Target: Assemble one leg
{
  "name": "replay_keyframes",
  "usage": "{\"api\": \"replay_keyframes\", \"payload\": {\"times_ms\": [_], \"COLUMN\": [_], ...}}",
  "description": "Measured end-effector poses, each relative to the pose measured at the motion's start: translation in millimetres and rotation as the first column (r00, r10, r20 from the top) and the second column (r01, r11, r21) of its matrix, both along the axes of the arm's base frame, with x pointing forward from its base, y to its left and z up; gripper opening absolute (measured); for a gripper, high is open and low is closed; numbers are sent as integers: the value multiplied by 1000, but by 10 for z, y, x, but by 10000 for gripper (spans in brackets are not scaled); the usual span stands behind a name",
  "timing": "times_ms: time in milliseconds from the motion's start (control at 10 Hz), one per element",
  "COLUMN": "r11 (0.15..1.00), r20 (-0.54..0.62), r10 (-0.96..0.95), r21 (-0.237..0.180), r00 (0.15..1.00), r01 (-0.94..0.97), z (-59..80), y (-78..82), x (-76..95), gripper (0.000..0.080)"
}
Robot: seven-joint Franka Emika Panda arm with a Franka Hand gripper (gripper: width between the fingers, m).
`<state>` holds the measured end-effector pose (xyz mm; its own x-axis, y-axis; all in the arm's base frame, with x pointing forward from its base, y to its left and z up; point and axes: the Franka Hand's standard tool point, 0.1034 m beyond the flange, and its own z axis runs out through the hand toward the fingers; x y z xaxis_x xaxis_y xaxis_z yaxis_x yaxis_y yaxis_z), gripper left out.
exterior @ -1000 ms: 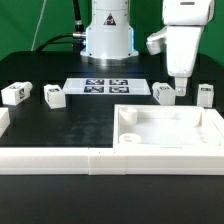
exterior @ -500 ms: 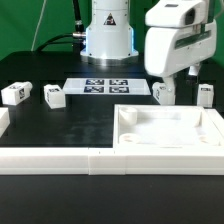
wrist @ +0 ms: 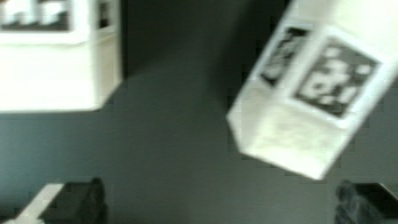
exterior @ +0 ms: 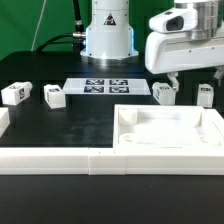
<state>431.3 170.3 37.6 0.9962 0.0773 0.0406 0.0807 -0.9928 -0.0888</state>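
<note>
exterior: low frontal, wide | wrist: close, downward | shared: leg (wrist: 306,95)

readable text: none | coded black-and-white square tags only: leg (wrist: 306,98), marker board (exterior: 101,86)

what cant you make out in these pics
- Wrist view: one leg is cut off by the frame edges.
- Wrist view: the other leg, tilted, has a tag too blurred to read.
- Wrist view: the fingers show only as dark tips at the edge.
- Exterior view: the marker board tags are too small to read.
- Exterior view: the panel runs off the exterior view's right edge.
</note>
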Motion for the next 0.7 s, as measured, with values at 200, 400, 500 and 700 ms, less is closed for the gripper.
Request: {"api": "replay_keyframes", "payload": {"times_ms": [200, 400, 500, 700], "r11": [985, 949, 951, 952], "r20": [-23, -45, -67, -68], "r10": [-173, -312, -308, -304], "r21": [17, 25, 14, 15], "r00": [985, 949, 949, 950], "r01": [174, 313, 310, 306], "z": [-2, -5, -14, -10], "y": [39, 51, 44, 65], "x": [-16, -26, -44, -44], "gripper": [648, 648, 648, 648]}}
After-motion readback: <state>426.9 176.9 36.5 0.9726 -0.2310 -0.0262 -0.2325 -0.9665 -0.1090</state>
